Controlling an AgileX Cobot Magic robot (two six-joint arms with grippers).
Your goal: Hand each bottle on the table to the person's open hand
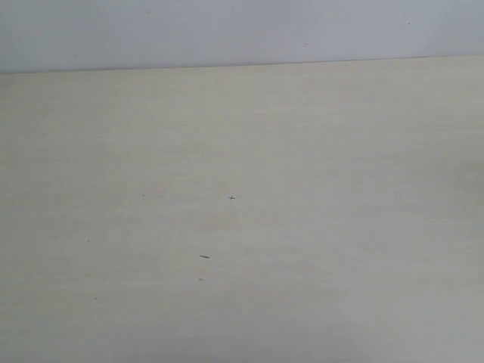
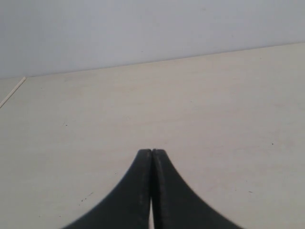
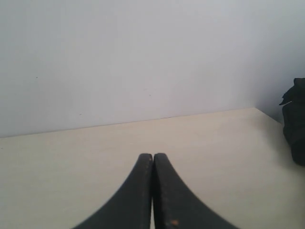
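Left jaws pressed together, empty | right jaws pressed together, empty | table (image 1: 318,166) pale, specked

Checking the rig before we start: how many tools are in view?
2. The left tool is in the left wrist view, shut, over the table; the right tool is in the right wrist view, also shut. Neither shows in the exterior view.

One table (image 1: 302,136), two claws, left claw (image 2: 152,152) and right claw (image 3: 153,156), one black object (image 3: 295,121).
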